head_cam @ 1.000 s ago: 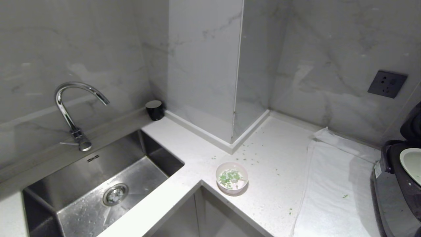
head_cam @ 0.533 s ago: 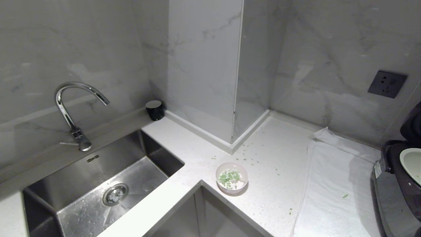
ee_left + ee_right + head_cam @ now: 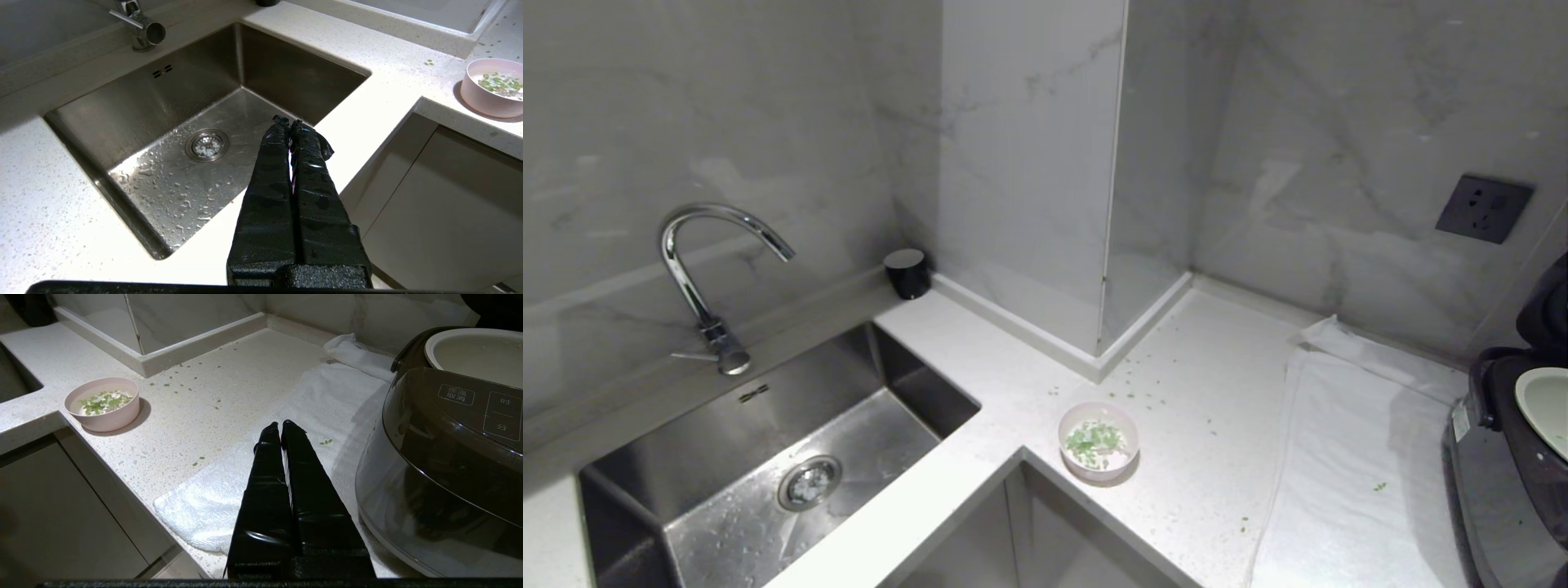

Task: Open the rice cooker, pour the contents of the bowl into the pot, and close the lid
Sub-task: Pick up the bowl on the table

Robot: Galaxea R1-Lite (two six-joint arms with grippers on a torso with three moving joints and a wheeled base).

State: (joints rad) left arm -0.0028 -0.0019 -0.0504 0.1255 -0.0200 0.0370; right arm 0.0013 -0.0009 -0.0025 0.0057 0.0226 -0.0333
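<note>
Closed right pincer [image 3: 281, 425] above towel [image 3: 261, 473], beside rice cooker [image 3: 445, 457]

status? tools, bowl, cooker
Both tools shut, empty: left tool over sink edge, right tool over towel. Bowl full, on counter. Cooker open, pot exposed. Nothing blocking.

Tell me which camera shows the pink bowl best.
The right wrist view: the bowl sits whole, close, with the green bits clear. The head view shows it whole but smaller; the left wrist view cuts it off at the frame edge.
</note>
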